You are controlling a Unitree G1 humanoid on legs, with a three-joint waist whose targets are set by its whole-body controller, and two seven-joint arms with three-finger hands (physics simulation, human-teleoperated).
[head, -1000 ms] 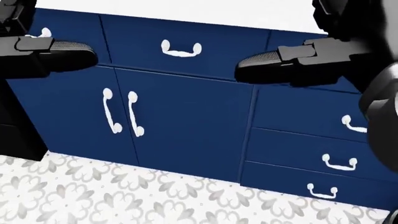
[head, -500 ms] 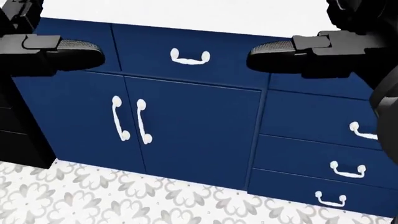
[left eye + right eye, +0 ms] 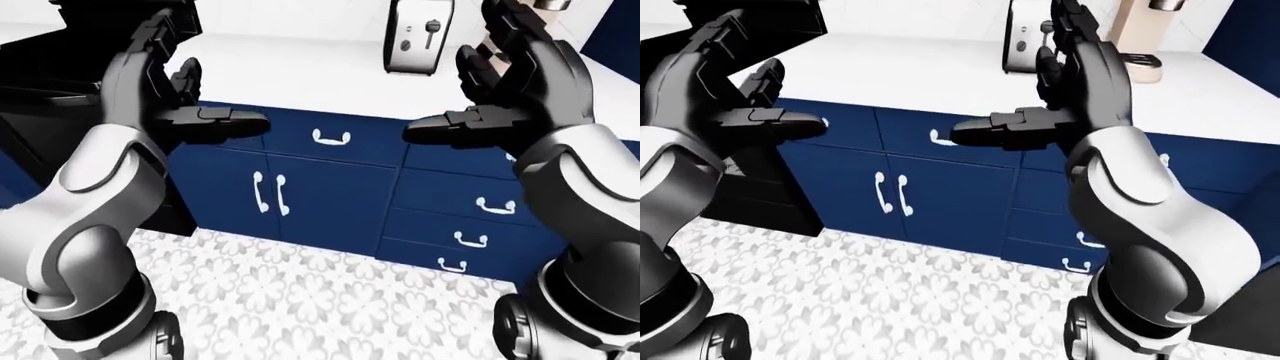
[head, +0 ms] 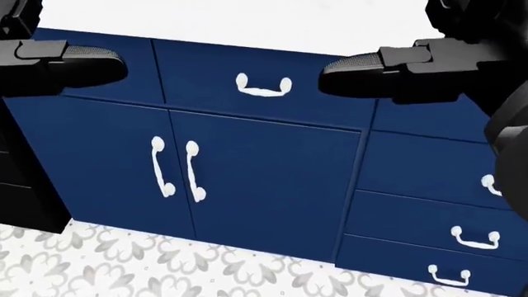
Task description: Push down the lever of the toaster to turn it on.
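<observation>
The toaster (image 3: pixel 418 35), a shiny metal box with a black lever (image 3: pixel 433 28), is seen at 12 o'clock on the white counter (image 3: pixel 300 71). Left hand (image 3: pixel 165 79) and right hand (image 3: pixel 515 75) are held up with fingers spread, well apart. Below, blue cabinets (image 4: pixel 247 173) with eight white handles are counted.
</observation>
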